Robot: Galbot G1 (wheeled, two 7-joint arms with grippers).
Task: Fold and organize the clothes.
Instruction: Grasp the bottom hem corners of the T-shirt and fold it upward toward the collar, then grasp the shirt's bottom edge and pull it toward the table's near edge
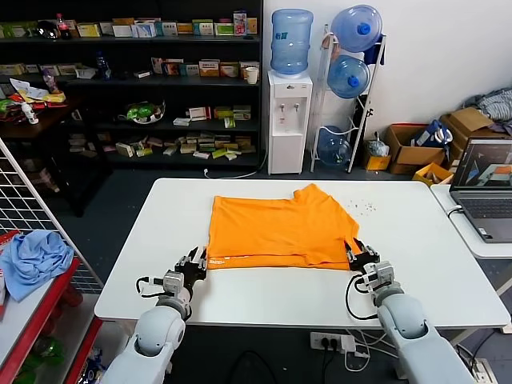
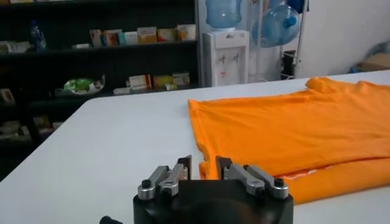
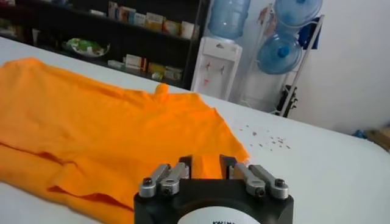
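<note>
The bright orange T-shirt [image 1: 280, 228] lies folded flat in the middle of the white table [image 1: 264, 300], one sleeve pointing to the far right. My left gripper [image 1: 194, 260] is open at the shirt's near left corner. In the left wrist view the gripper [image 2: 203, 165] has that corner's edge of the shirt [image 2: 292, 128] between its spread fingers. My right gripper [image 1: 358, 254] is open at the near right corner. In the right wrist view the gripper [image 3: 206, 163] straddles the edge of the shirt [image 3: 103, 122].
A laptop [image 1: 484, 188] sits on a second table at the right. A light blue cloth [image 1: 32, 260] lies on a red rack at the left. Small dark specks [image 1: 364, 208] dot the table by the sleeve. A water dispenser [image 1: 289, 120] and shelves stand behind.
</note>
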